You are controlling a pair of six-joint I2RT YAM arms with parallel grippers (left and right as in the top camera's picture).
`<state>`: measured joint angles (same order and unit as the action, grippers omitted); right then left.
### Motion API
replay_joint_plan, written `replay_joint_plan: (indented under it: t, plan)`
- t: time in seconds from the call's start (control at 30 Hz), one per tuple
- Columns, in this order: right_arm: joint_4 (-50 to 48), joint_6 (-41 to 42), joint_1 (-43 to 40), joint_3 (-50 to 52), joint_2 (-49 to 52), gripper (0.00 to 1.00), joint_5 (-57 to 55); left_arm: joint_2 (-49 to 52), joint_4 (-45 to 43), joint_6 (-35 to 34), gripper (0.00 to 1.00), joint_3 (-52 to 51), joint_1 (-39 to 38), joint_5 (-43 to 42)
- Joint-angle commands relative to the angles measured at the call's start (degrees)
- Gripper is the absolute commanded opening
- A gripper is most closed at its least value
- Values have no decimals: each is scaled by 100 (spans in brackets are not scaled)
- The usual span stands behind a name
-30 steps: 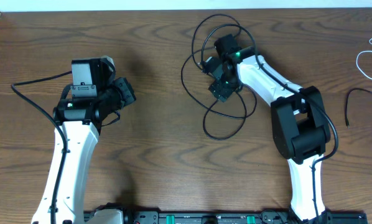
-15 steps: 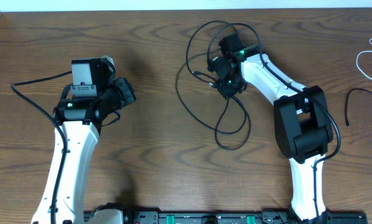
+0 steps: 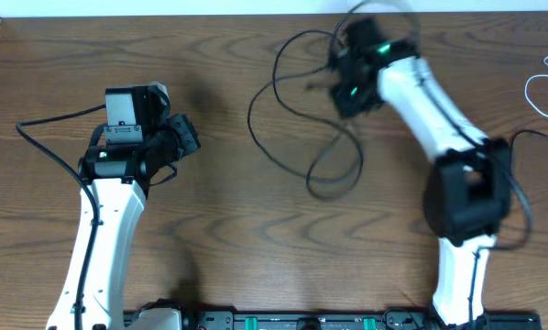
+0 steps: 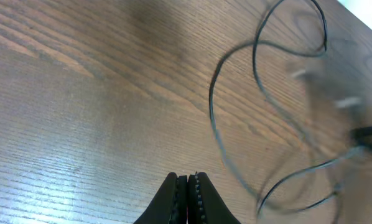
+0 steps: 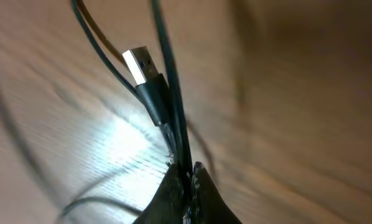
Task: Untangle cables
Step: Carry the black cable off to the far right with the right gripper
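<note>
The right gripper (image 5: pixel 187 171) is clamped tight on the black cable (image 5: pixel 173 112), with its strands running straight up out of the fingertips! One USB plug (image 5: pixel 136 62) sits just above them, its metal end tilted up and to the left. The left gripper (image 4: pixel 187 182) is pressed together on nothing, and the cable's loops sprawl ahead and to the right of its fingers. One white cable (image 3: pixel 533 92) lies well apart.

Brown wood table (image 3: pixel 219 229), clear grain, low sheen, w/ bright glare patch at centre-left of right wrist view. The black cable (image 5: pixel 173 106) has a smooth plastic jacket, slight gloss. Its USB plug (image 5: pixel 138 62): shiny bare metal, black moulded collar. The right arm shell (image 3: pixel 421 92) is glossy white plastic.
</note>
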<state>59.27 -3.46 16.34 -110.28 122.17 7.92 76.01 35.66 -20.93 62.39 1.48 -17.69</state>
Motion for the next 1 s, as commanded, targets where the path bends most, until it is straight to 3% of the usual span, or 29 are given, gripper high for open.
replay_joint_plan:
  t: [0.0, 0.47, 0.7, 0.97]
  plan:
    - [63, 221, -433, -560, -918, 1, 13, -2, -4, 74, 8, 61, 28, 81]
    - [-492, 518, -3268, -1008, -2553, 1, -780, -2, -11, 74, 8, 61, 26, 81]
    - [-496, 505, -4572, -1008, -2406, 1, -1231, -2, -11, 74, 8, 61, 26, 79]
    - [-15, 824, -4959, -1003, -1655, 1, -1464, -2, -13, 74, 7, 61, 28, 81]
